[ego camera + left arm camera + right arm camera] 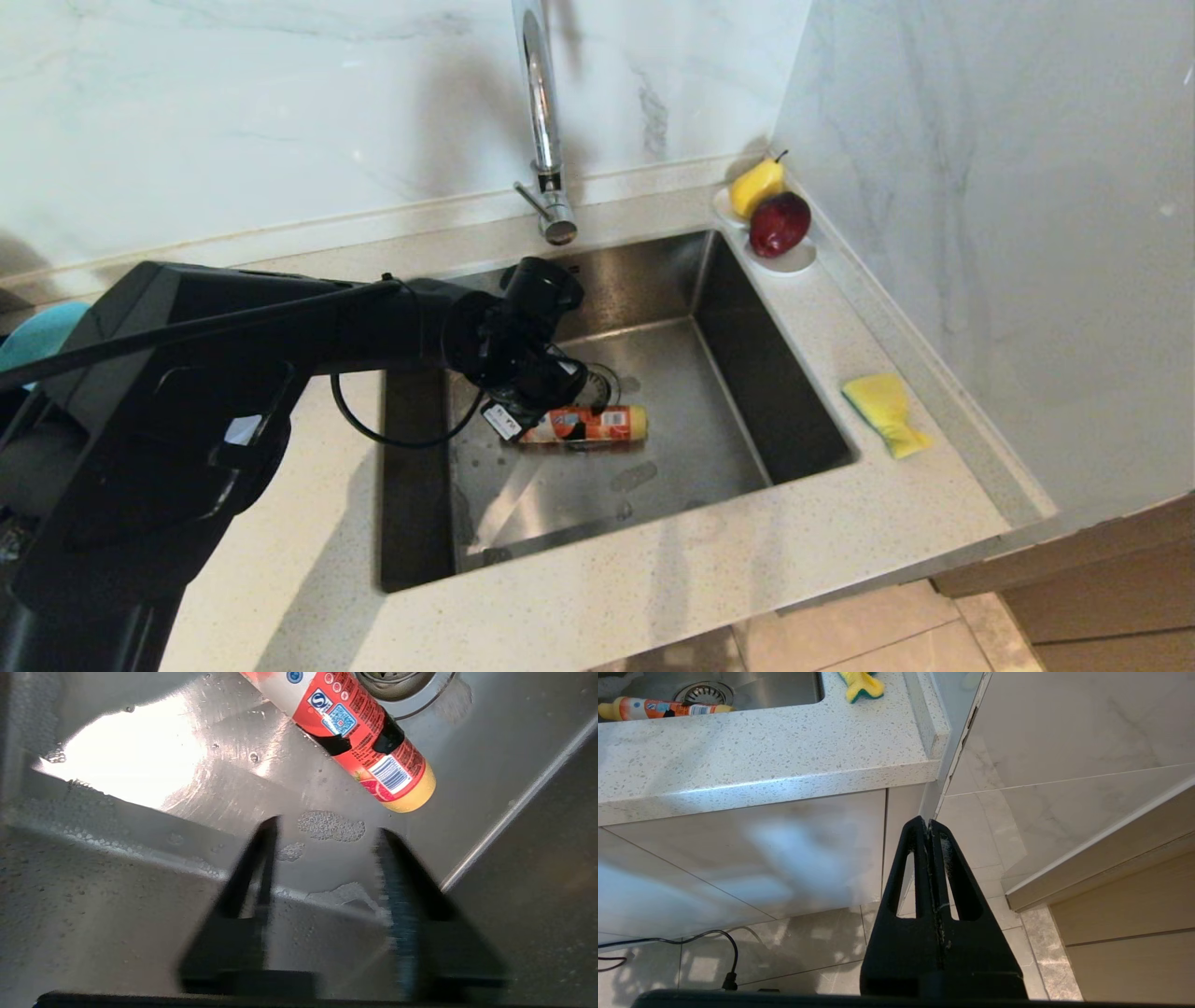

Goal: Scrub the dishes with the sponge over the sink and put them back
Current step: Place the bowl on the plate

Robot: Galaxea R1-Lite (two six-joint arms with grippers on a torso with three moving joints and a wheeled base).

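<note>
Marble walls are seen behind a speckled desk (653, 597) with the sink (803, 411) set into it. Inside the basin, the left claw (327, 858) is held just above the wet steel floor, fingers parted, nothing gripped. An orange detergent bottle (588, 425) is laid flat beside the drain (703, 693), near the claw. The sponge (885, 411) is found on the desk right of the sink. A teal-blue bowl (37, 336) is glimpsed at far left behind the arm. The right claw (929, 826) is parked above desk level, fingers pressed together, empty. Fruit on a white dish (794, 259) sits in the corner.
</note>
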